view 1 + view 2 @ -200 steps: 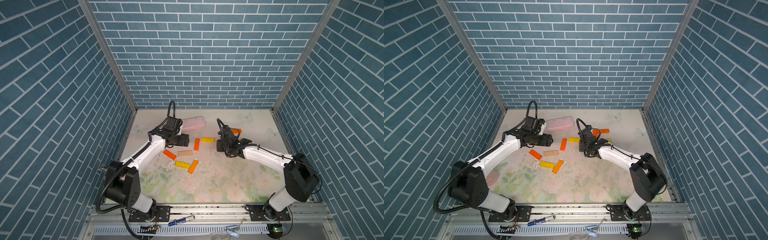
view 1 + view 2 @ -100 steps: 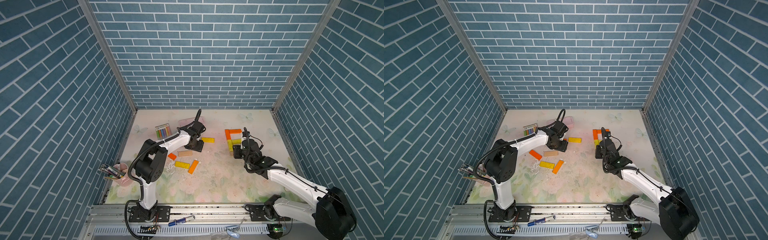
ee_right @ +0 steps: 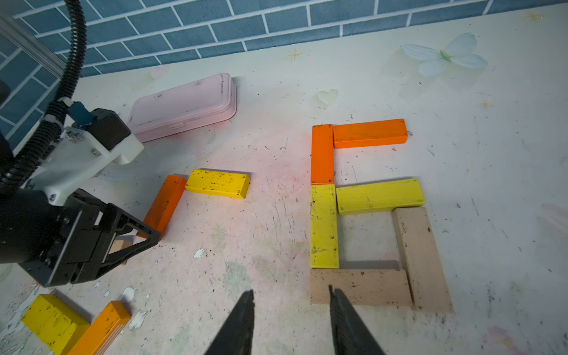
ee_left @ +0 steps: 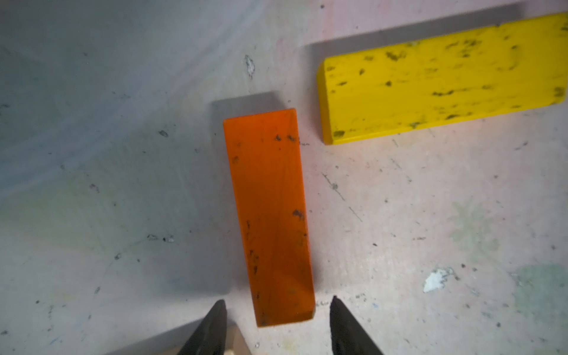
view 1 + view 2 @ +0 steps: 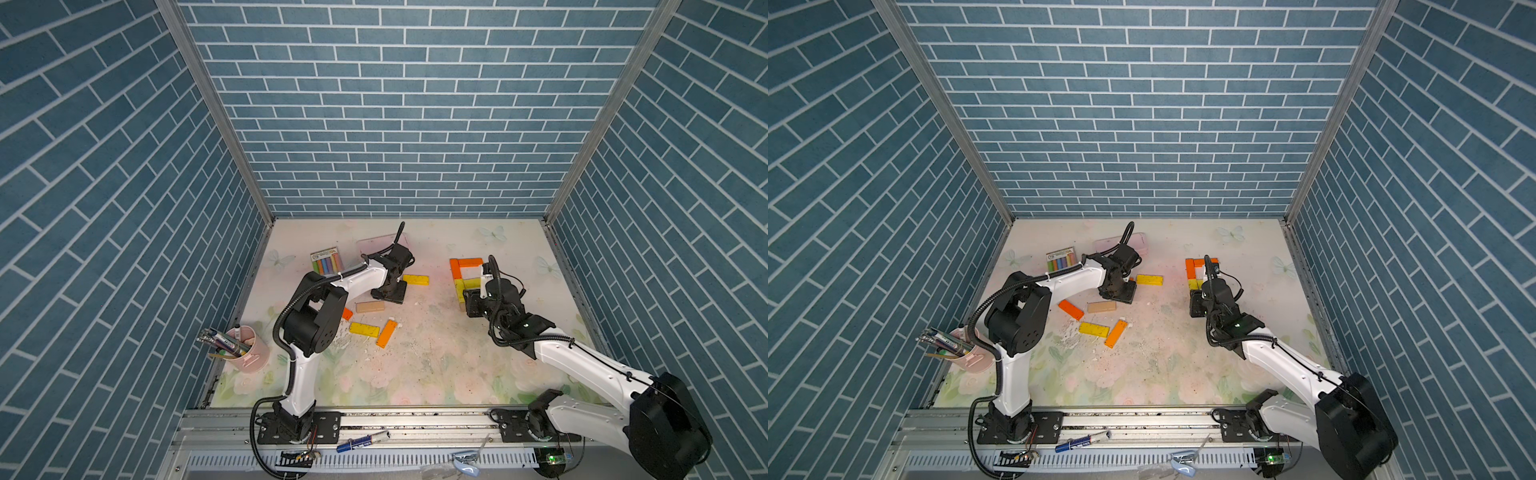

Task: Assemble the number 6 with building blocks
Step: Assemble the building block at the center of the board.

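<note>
The number 6 (image 3: 324,226) lies at the right of the table (image 5: 436,365), made of orange, yellow and tan bars; both top views show it (image 5: 465,272) (image 5: 1192,270). My right gripper (image 3: 290,290) hovers open at its near left corner, holding nothing, one fingertip (image 3: 333,296) over the tan bottom bar. My left gripper (image 4: 277,302) is open and straddles the near end of a loose orange block (image 4: 270,215), with a gap on each side. A yellow block (image 4: 442,83) lies just beyond it. In a top view the left gripper (image 5: 388,291) hides the orange block.
Several loose building blocks lie left of centre: tan (image 5: 370,307), yellow (image 5: 364,329), orange (image 5: 386,332). A pink case (image 3: 184,106) and a chalk pack (image 5: 327,262) sit at the back left. A pink cup of pens (image 5: 247,349) stands by the left wall.
Over the last second the left arm swung from beside the pink case to the orange block. The right arm drew back from the middle to the near side of the 6.
</note>
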